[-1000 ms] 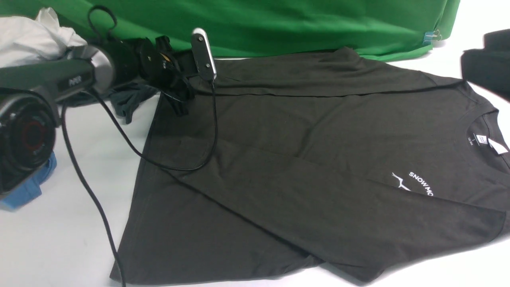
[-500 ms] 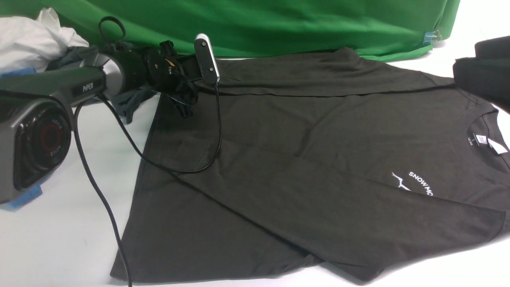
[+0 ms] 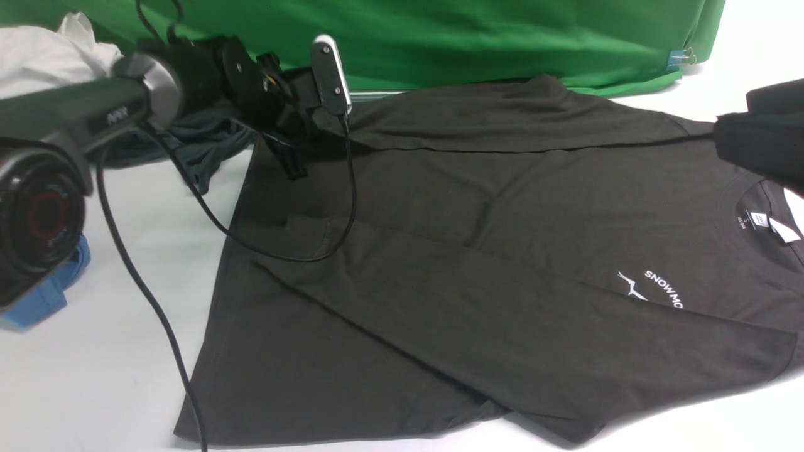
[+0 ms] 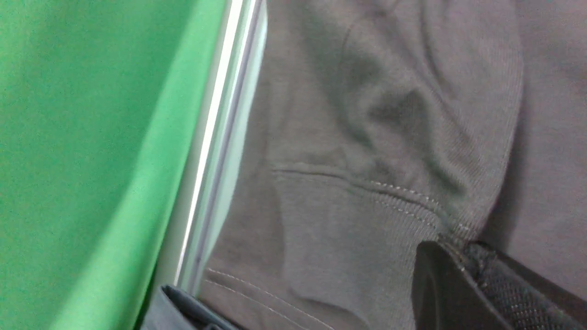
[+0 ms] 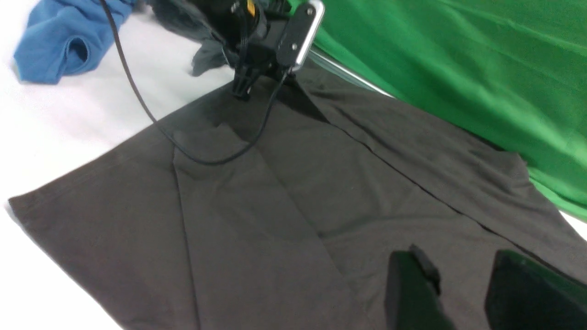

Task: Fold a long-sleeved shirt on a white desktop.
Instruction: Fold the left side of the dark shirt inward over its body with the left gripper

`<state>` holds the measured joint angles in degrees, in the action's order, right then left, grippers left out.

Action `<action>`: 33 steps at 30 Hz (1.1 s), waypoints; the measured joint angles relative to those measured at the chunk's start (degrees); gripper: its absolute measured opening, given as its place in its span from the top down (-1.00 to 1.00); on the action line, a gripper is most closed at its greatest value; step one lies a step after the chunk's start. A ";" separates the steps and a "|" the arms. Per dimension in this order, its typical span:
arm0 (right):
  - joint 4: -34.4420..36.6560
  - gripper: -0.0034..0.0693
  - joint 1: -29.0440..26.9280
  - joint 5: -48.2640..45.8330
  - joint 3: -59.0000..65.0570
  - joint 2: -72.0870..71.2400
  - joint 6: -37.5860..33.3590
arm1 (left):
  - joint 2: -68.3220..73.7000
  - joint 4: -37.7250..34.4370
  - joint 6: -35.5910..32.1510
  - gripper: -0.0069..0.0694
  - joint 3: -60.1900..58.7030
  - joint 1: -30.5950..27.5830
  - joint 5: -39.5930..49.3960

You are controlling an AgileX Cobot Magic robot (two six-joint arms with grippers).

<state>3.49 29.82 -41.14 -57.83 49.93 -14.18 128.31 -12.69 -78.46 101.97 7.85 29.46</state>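
The long-sleeved shirt (image 3: pixel 471 251) lies spread on the white desktop (image 3: pixel 94 376), collar to the right, with its white print (image 3: pixel 656 290) showing. Both sleeves are folded across the body. My left gripper (image 3: pixel 295 168) is at the shirt's far left corner, shut on the ribbed cuff (image 4: pixel 390 215) of the far sleeve. The cuff bunches up where the jaws pinch it (image 4: pixel 451 238). My right gripper (image 5: pixel 463 284) hovers open above the shirt's (image 5: pixel 275 206) collar end with nothing between its fingers (image 5: pixel 412 293). It shows as a dark shape at the right edge (image 3: pixel 757 144).
A green backdrop (image 3: pixel 471 37) hangs along the far side, with a metal bar (image 4: pixel 215 137) at its foot. A dark grey garment (image 3: pixel 195 147), a white cloth (image 3: pixel 44 56) and a blue shirt (image 5: pixel 64 41) lie at the left. The left arm's cable (image 3: pixel 157 314) trails over the shirt's hem.
My left gripper has closed on the cuff at the far left corner and risen slightly, pulling the fabric up. The right gripper has dipped a little.
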 joint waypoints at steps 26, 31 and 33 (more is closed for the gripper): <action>0.00 0.25 0.00 -6.44 0.00 0.00 0.00 | -9.12 12.28 21.58 0.76 0.08 5.06 25.73; -0.02 0.25 0.00 -7.67 0.00 0.00 0.00 | -10.35 14.69 24.37 0.76 -2.69 7.27 28.43; -0.02 0.25 0.00 -8.13 0.00 0.00 0.00 | -10.66 15.96 25.41 0.76 -3.73 7.56 28.61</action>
<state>3.48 29.82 -49.27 -57.83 49.93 -14.18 117.64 3.27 -53.05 98.23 15.41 58.07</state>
